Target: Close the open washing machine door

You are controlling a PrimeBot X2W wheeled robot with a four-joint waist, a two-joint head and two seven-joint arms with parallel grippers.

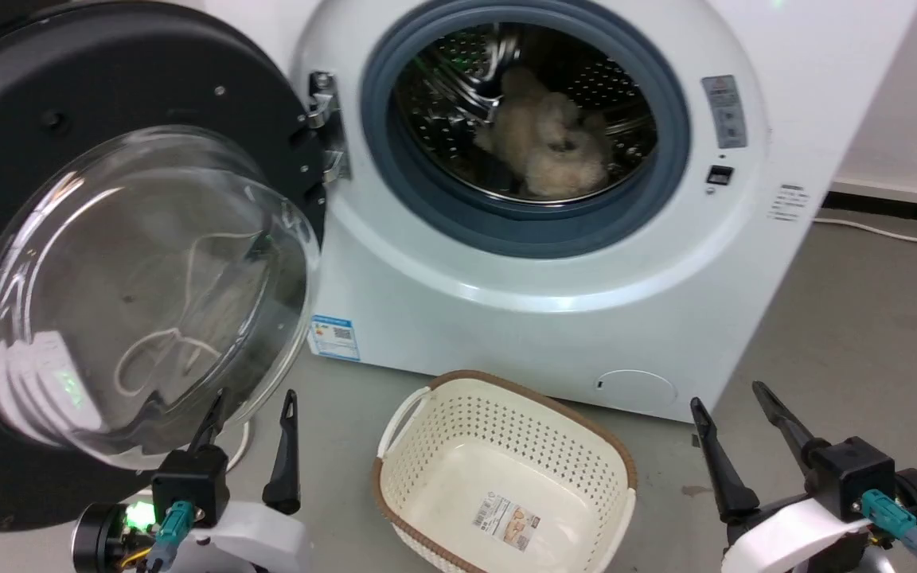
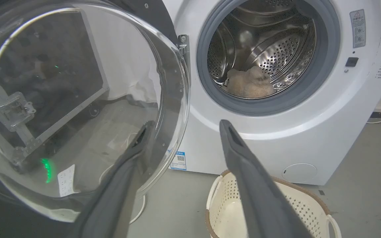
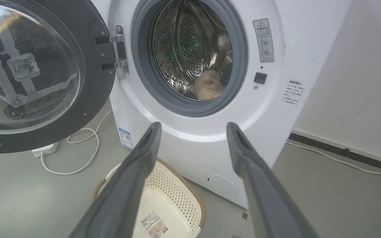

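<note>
Left hand (image 1: 254,398) spread, empty, just beside washing machine door (image 1: 140,286); right hand (image 1: 725,394) spread, well apart.

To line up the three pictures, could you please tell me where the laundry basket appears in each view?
Head view: basket at bottom centre.
Left wrist view: basket at the bottom edge, right of centre.
Right wrist view: basket at the bottom edge, left of centre.
Shared landmark: the door hinge.

No word is clear enough for me to read. On the washing machine (image 1: 506,318) front I've got a grey warning sticker (image 3: 263,40) with a red triangle, tiny print (image 3: 294,92) beside it and a blue QR-code sticker (image 1: 333,338) low down. The basket (image 1: 498,422) bottom carries a label (image 1: 506,521), too small to read.
</note>
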